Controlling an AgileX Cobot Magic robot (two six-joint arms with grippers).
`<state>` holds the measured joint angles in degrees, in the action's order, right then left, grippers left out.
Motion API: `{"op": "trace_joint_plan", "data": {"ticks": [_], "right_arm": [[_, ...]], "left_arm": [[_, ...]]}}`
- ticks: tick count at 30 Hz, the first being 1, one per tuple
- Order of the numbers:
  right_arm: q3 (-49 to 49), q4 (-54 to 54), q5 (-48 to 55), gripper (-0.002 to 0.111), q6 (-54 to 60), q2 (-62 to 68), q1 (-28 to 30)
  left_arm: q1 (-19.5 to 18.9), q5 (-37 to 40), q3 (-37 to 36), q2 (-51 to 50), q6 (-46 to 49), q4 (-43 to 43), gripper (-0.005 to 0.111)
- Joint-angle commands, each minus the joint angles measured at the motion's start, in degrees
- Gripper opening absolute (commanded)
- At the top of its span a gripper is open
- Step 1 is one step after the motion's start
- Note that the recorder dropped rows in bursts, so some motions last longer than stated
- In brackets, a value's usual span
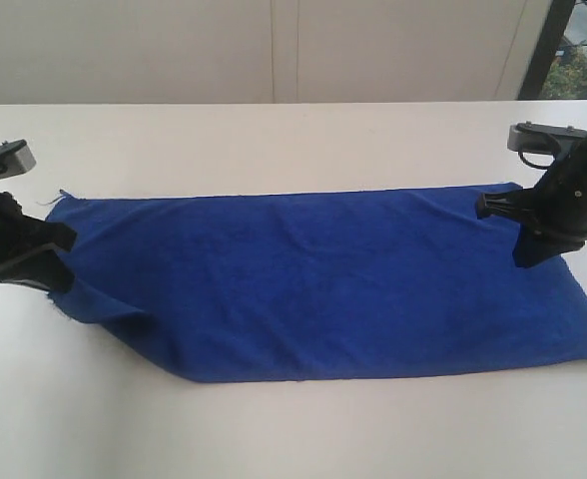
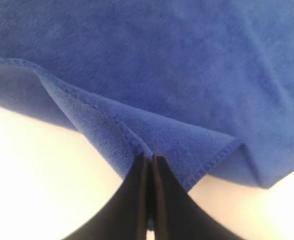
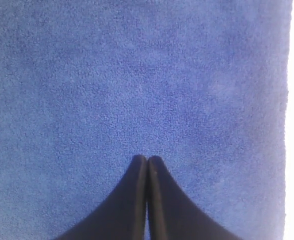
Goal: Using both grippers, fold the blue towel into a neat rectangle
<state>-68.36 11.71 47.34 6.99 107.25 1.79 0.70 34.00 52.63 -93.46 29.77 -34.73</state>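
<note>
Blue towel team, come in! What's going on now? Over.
Left gripper shut, pinching blue towel hem. Right gripper shut, tips over flat cloth. Towel lies long, left corner rumpled. Nothing blocking.

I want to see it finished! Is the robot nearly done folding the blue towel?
Not yet. Done: the blue towel lies stretched long on the white table. In hand: the left gripper is shut on its hemmed edge, which is puckered up there; the right gripper is shut over the other end, grip unclear. Left: folding it into a neat rectangle.
</note>
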Motion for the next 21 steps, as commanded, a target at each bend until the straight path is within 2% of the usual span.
{"op": "trace_joint_plan", "data": {"ticks": [1,21], "right_arm": [[-0.24,0.09,0.04,0.0,0.52,-0.16,-0.07],[-0.24,0.21,-0.07,0.0,0.52,-0.16,-0.07]], "left_arm": [[-0.03,2.48,0.14,1.83,-3.28,5.88,0.0],[-0.03,10.59,0.14,1.98,-3.51,17.28,0.0]]}}
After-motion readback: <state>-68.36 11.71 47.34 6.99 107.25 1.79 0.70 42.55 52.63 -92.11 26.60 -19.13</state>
